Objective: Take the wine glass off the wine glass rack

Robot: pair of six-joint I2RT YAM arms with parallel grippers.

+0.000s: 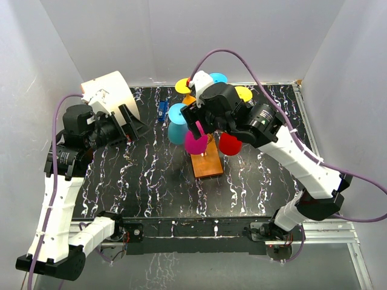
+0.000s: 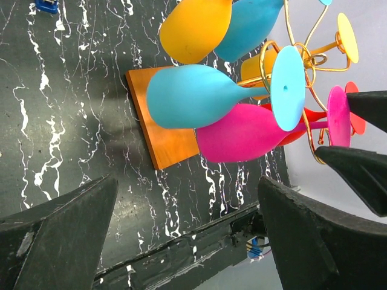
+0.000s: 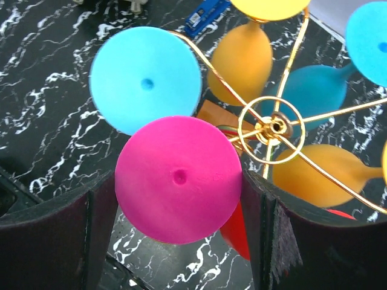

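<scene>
Tabletop (image 1: 145, 181): black marbled surface filling the middle of the top view, with the rack planted dead centre so either arm can reach it.
Right arm (image 1: 302, 163): stretched from lower right up and over the rack, wrist bent down, so its camera looks straight onto the glass feet.
Left arm (image 1: 57, 181): folded up at the left edge, wrist level and aimed across at the rack, well apart from it. I read that as a standby pose.
Wine glass rack (image 1: 207, 163): gold wire arms curling out from a hub over an orange-brown wooden base. The glasses hang bowl-down, each foot caught on the wires.
Wine glass (image 3: 178, 178): the magenta one, on the rack at centre frame of the right wrist view. It has to slide outward along its wires to come free, I'd say.
Neighbours: a cyan glass (image 1: 177, 127) hangs just beside it, and a red glass (image 1: 230, 144) is near on the other side. It's a tight fit, so a knock is the risk here.
Right gripper (image 1: 198, 124): closed on the magenta foot. Its fingers (image 3: 54, 241) are apart, one on each side of the disc. The pads touch its rim.
Left gripper (image 1: 132, 124): fingers spread wide, holding nothing.
Blue object (image 1: 162, 110): small, at the back of the tabletop, too tiny to identify.
</scene>
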